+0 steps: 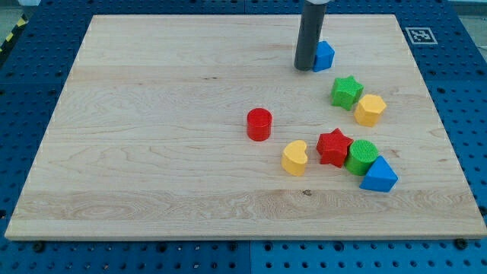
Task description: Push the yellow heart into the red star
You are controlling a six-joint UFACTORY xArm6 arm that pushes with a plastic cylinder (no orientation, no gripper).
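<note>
The yellow heart [294,157] lies on the wooden board right of centre, toward the view's bottom. The red star [334,147] lies just to its right, with a narrow gap between them. My tip [304,68] is near the view's top, well above both blocks, and touches or nearly touches the left side of a blue block [325,55]. The rod runs up out of the view.
A red cylinder [259,124] stands left of the heart. A green cylinder [362,156] and a blue triangle [379,176] crowd the star's right side. A green star [347,92] and a yellow hexagon [370,109] lie above them. The board [152,152] ends near the view's right.
</note>
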